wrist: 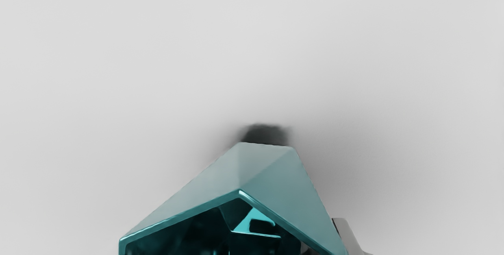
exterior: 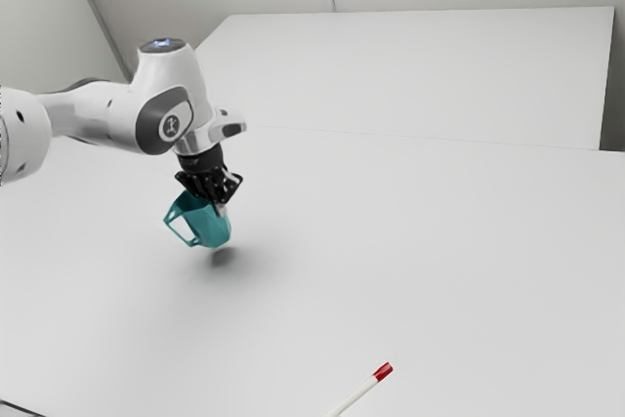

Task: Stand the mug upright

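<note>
Exterior view, mug: the teal mug [exterior: 213,227] hangs tilted beneath my jaws, just above the counter [exterior: 410,241], so it isn't standing upright on it.
Exterior view, handle: the handle [exterior: 179,228] sticks out toward the exterior view's left and slants low; on the way down I could catch it on the counter and twist the mug in my grip.
Exterior view, shadow: a dark shadow [exterior: 224,257] lies close under the mug, apart from it, as I read it; if I let go at this height, the mug could drop onto a base edge and topple.
Exterior view, red-ended stick: the red-ended stick [exterior: 367,384] lies well apart, so I see little danger of knocking it.
Wrist view, jaws: I have them closed on the mug's wall, one fingertip [wrist: 346,233] outside, the other seemingly inside the mouth; pinching one wall, I'd expect the mug could swing or slip if its base touched unevenly.
Wrist view, mouth: the rim [wrist: 181,217] opens toward my hand, with the narrower base beyond; should I release before the lean is corrected, the mug might roll onto its side.
</note>
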Robot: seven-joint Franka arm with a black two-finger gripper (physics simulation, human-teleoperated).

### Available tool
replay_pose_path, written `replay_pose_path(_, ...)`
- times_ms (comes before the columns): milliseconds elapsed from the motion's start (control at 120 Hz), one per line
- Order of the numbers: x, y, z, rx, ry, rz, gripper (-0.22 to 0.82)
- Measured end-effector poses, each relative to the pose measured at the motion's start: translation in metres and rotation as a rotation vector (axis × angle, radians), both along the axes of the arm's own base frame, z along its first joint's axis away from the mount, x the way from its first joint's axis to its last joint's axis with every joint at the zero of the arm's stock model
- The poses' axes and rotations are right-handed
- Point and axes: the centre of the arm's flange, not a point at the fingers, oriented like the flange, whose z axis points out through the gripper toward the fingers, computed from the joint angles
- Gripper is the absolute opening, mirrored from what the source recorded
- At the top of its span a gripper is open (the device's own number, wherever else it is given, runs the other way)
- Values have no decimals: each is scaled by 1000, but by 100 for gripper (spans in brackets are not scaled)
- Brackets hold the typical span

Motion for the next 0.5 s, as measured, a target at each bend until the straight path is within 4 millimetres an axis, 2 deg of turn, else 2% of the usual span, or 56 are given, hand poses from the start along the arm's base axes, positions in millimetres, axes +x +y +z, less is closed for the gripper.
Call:
replay_pose_path(133,0,-14,-12,5,-36,57,-18)
replay_pose_path(367,4,10,-38,1,-42,226,-18)
replay_pose_path(500,8,1,-50,-5,-44,267,-18)
